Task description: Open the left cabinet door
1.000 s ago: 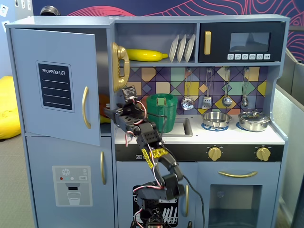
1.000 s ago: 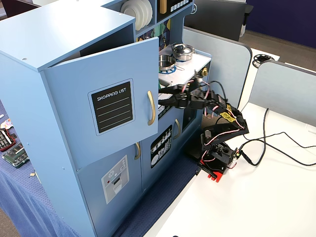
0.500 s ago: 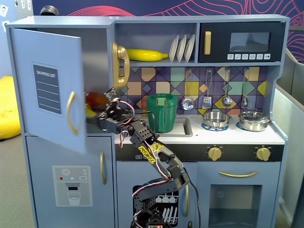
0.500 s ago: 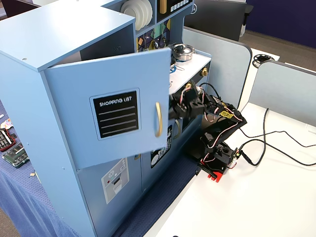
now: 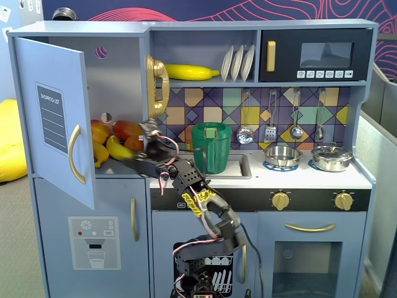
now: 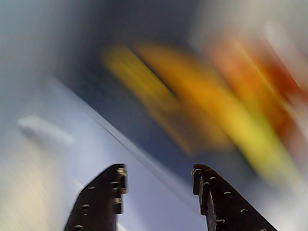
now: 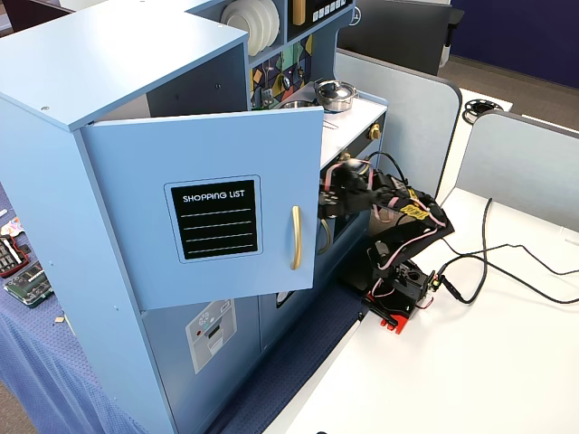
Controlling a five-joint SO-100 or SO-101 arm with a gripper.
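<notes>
The left cabinet door (image 5: 56,124), blue-grey with a black "SHOPPING LIST" panel and a curved gold handle (image 5: 75,154), stands swung open to the left. It also shows in a fixed view (image 7: 208,208) with its handle (image 7: 296,237). My gripper (image 5: 149,131) is at the right edge of the opened compartment, clear of the door, in front of toy fruit (image 5: 118,139). In the wrist view my gripper (image 6: 159,169) is open and empty, facing blurred yellow and orange fruit (image 6: 216,106). It sits behind the door's free edge in a fixed view (image 7: 331,194).
Below is a lower door with an ice/water dispenser graphic (image 5: 93,242). A green pitcher (image 5: 211,146) stands in the sink just right of the arm. A gold toy phone (image 5: 156,84) hangs above. Pots (image 5: 332,156) sit on the hob. Cables (image 7: 507,262) lie on the white table.
</notes>
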